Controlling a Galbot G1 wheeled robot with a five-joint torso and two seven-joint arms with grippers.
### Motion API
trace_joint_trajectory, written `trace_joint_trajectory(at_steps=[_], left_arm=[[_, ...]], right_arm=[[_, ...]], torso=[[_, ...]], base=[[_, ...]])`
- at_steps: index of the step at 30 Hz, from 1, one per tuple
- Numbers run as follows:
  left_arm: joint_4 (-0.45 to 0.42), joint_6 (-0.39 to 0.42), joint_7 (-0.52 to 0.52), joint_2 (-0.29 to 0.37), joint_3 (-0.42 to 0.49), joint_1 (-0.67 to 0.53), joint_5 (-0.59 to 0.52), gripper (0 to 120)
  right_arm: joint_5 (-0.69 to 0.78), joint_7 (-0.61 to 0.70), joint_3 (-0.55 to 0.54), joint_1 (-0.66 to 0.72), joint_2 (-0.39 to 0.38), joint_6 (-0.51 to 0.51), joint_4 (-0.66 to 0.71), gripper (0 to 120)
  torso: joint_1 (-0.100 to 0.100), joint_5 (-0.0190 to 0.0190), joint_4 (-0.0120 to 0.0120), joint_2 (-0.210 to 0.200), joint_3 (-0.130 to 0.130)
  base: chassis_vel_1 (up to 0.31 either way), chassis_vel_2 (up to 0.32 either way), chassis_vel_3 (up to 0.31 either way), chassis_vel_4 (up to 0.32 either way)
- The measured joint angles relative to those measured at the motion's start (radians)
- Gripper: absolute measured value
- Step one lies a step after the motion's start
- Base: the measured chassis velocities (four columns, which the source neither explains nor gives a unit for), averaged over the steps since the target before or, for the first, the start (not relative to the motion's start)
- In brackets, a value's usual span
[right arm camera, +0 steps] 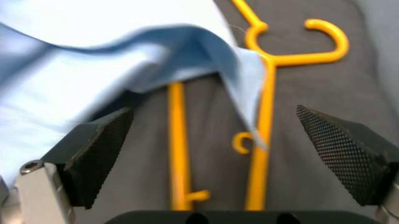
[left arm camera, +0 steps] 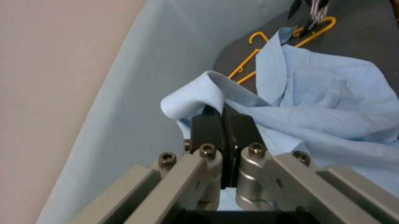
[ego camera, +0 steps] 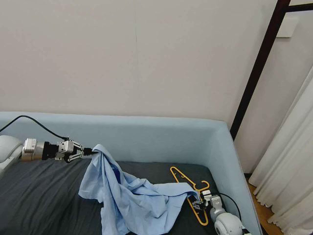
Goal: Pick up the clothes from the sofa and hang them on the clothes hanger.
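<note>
Left gripper [ego camera: 89, 154] clamped on shirt [ego camera: 129, 196] edge, above sofa [ego camera: 39, 196] — thin pinch may slip. Right gripper [ego camera: 198, 202] wide open, empty, over hanger [right arm camera: 177, 149] — overlapping cloth could snag.

Left gripper [ego camera: 89, 153] level, wrist straight, jaws clamped tight on shirt's [ego camera: 132, 200] raised top edge. Right gripper [ego camera: 199, 202] low at shirt's opposite end, fingers [right arm camera: 100, 149] spread wide, gripping nothing.

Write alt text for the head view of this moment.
The left tool is shut on a light blue shirt, holding one edge raised above the dark sofa seat. The right tool sits open at the yellow hanger, by the shirt's far end.
</note>
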Motion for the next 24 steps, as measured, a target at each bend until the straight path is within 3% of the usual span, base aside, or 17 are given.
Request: trace_joint_trajectory(at_steps=[5, 11, 19, 24], left_arm=[[0.003, -0.006, 0.000, 0.001, -0.001, 0.000, 0.000, 0], [-0.003, -0.010, -0.005, 0.006, -0.003, 0.005, -0.003, 0], [-0.003, -0.013, -0.010, 0.006, -0.003, 0.004, -0.005, 0], [-0.007, -0.014, -0.016, 0.000, -0.002, 0.006, -0.004, 0]], right_arm=[[0.030, 0.024, 0.023, 0.005, -0.013, -0.038, 0.064, 100], [-0.045, 0.071, 0.037, 0.045, -0.005, -0.112, -0.026, 100], [-0.088, 0.043, 0.036, 0.019, 0.006, -0.120, -0.076, 97], [-0.112, 0.040, 0.032, 0.012, 0.016, -0.125, -0.101, 81]], torso=[[0.000, -0.0002, 0.0000, 0.000, 0.000], [0.000, 0.0000, 0.0002, 0.000, 0.000], [0.000, -0.0001, 0.0000, 0.000, 0.000], [0.000, -0.0001, 0.0000, 0.000, 0.000]], base=[[0.000, 0.000, 0.000, 0.000], [0.000, 0.000, 0.000, 0.000], [0.000, 0.000, 0.000, 0.000], [0.000, 0.000, 0.000, 0.000]])
